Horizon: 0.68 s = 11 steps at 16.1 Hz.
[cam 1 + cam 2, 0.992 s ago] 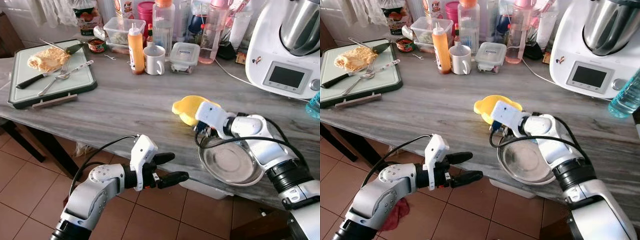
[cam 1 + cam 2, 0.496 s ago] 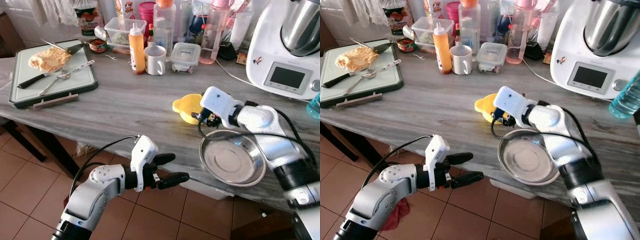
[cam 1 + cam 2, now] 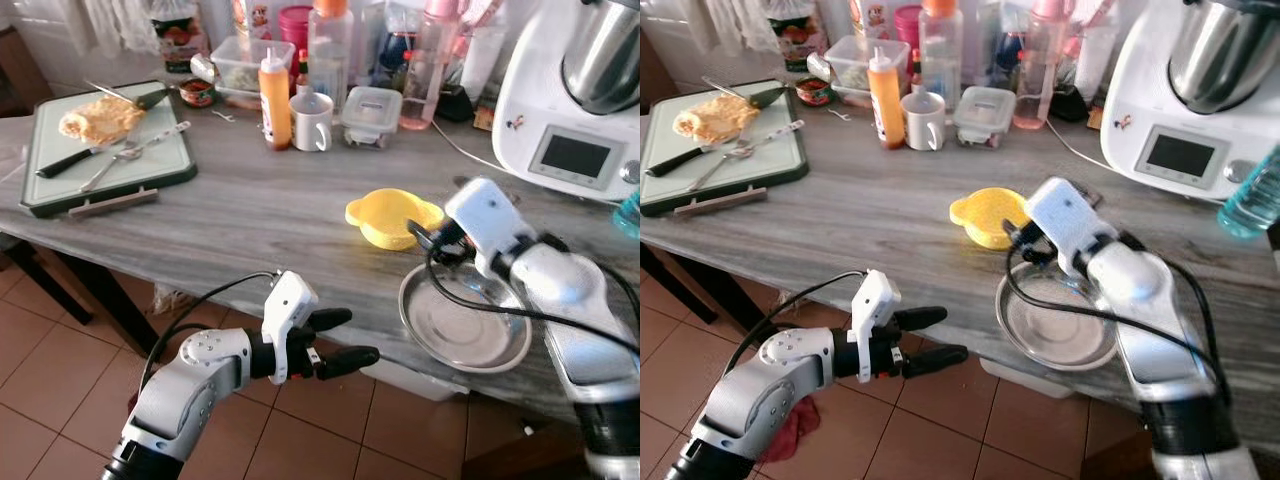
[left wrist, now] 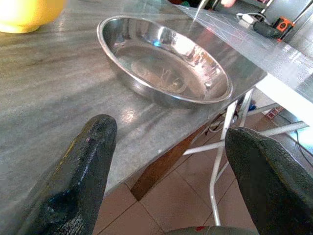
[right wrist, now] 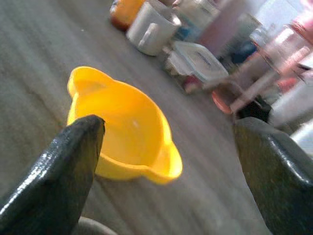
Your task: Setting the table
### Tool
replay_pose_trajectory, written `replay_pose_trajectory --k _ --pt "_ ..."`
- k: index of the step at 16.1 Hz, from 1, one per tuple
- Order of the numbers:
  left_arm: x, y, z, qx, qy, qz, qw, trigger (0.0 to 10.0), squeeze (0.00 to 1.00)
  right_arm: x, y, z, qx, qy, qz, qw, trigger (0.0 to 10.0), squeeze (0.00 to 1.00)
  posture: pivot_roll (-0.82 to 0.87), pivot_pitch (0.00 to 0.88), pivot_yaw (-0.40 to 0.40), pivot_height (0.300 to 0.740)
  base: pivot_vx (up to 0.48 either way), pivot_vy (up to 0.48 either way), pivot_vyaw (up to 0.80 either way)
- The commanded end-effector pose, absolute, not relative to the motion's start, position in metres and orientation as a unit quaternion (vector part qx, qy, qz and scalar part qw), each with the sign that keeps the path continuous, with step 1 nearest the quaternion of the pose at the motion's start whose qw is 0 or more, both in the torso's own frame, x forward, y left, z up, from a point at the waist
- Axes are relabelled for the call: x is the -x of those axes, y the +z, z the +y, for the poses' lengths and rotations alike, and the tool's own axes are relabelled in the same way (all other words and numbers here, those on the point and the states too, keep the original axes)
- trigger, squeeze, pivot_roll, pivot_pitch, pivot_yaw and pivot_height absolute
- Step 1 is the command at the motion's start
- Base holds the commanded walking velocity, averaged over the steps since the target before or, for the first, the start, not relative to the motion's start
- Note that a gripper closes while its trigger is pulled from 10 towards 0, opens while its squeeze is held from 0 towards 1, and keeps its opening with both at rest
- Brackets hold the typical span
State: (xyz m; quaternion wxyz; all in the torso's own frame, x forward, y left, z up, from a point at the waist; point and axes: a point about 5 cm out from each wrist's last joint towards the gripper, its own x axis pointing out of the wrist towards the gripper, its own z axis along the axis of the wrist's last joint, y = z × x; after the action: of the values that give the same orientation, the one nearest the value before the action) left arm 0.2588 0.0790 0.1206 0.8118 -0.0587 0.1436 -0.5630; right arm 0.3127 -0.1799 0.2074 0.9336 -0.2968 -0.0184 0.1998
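A yellow two-handled bowl (image 3: 390, 215) sits on the grey wooden table (image 3: 240, 215). Just right of it, near the table's front edge, lies a shallow steel plate (image 3: 465, 325). My right gripper (image 3: 428, 240) hovers over the plate's far rim, beside the yellow bowl and pointing at it. In the right wrist view the right gripper (image 5: 168, 125) is open, and the yellow bowl (image 5: 122, 127) lies beyond its fingers. My left gripper (image 3: 355, 337) stands open in front of the table's front edge, left of the plate. The left wrist view looks between the left gripper's (image 4: 171, 129) fingers at the steel plate (image 4: 166, 63).
A green cutting board (image 3: 105, 150) with a knife, fork, spoon and an omelette lies at the far left. Bottles, a white mug (image 3: 310, 120) and food containers crowd the back. A white kitchen machine (image 3: 570, 100) stands back right. Tiled floor lies below the table edge.
My right gripper has drawn back to the right, off the yellow bowl, and now hangs over the steel plate's far rim. The left arm has stayed put.
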Motion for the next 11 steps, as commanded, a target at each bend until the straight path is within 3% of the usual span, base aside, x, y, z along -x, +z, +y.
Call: replay_pose_trajectory --k 1,4,11 --pt "-0.26 0.122 0.079 0.049 -0.565 0.142 0.812 10.0 0.0 -0.306 0.215 -0.183 0.286 0.179 -0.034 0.941 10.0 1.0 0.04 0.095 0.004 0.74 0.0 0.0 0.0" --pt "-0.262 0.116 0.076 0.051 -0.565 0.144 0.81 10.0 0.0 -0.275 0.189 -0.192 0.235 0.126 0.0 0.964 10.0 1.0 0.02 0.091 0.008 0.74 0.0 0.0 0.0" --pt "-0.264 0.113 0.074 0.052 -0.57 0.142 0.808 10.0 0.0 -0.245 0.164 -0.193 0.208 0.086 0.04 0.974 10.0 1.0 0.01 0.085 0.012 0.74 0.0 0.0 0.0"
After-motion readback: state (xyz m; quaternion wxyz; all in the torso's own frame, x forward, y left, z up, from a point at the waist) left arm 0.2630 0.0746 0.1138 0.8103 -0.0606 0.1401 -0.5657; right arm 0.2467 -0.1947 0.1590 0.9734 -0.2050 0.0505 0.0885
